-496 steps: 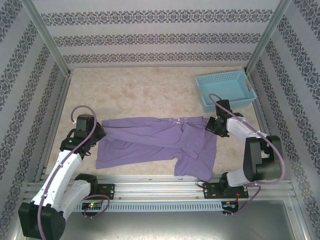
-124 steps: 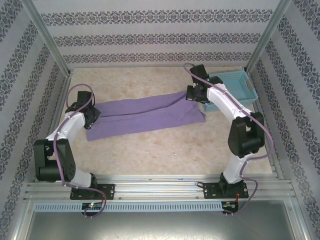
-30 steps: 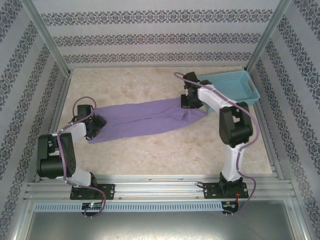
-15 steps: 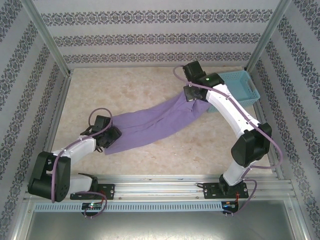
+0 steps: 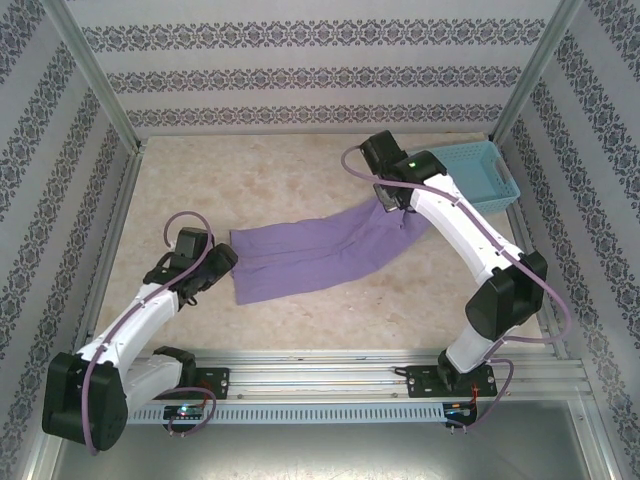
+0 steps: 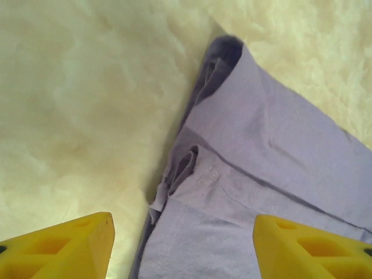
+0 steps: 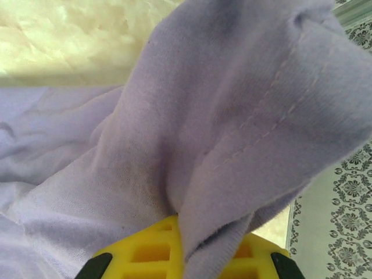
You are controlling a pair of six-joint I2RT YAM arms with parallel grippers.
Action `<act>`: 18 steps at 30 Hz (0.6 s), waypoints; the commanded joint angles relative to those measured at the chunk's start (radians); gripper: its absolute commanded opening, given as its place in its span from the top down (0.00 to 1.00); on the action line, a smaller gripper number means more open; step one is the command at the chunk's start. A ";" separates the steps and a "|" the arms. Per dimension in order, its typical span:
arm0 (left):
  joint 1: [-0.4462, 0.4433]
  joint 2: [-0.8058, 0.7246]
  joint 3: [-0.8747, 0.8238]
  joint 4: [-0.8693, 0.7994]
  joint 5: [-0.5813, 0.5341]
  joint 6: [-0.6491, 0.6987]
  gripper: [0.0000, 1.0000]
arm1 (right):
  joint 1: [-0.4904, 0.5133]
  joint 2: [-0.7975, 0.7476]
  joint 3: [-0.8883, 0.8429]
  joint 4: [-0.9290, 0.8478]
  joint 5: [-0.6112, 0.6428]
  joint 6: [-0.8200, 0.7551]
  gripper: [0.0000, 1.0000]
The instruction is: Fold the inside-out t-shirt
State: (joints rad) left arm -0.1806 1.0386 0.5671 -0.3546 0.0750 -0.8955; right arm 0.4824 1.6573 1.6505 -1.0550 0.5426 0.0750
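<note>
T-shirt [image 5: 320, 255] soft, limp (will sag): right gripper [image 7: 185, 241] clamped on end by basket [image 5: 470, 175]; left gripper [image 6: 183, 241] wide, take opposite end.

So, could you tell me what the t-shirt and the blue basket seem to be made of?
The t-shirt looks like soft matte knit fabric, probably cotton jersey: it drapes in limp folds and shows stitched seams. The blue basket looks like rigid moulded plastic, judging by its even lattice walls; its finish is too small to tell.

place: enclosed robot test cell, lab-type | evidence: aluminium frame posts [image 5: 97, 80]; patterned wall panels [image 5: 320, 75]; marble-look worktop [image 5: 300, 180]; mounting rail [image 5: 320, 372]
</note>
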 commanded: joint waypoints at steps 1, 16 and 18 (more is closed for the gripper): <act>0.011 0.033 0.031 -0.060 0.025 0.092 0.36 | 0.028 -0.044 -0.033 0.054 0.052 -0.060 1.00; 0.011 0.193 -0.051 0.163 0.206 0.063 0.47 | 0.313 0.100 0.022 0.066 0.038 -0.057 1.00; 0.011 0.201 -0.064 0.177 0.211 0.061 0.47 | 0.330 0.144 0.052 0.051 -0.008 -0.022 1.00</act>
State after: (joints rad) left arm -0.1764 1.2312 0.5247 -0.2375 0.2562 -0.8410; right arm 0.7910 1.7443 1.6543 -0.9688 0.5865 0.0017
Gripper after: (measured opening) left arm 0.530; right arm 0.070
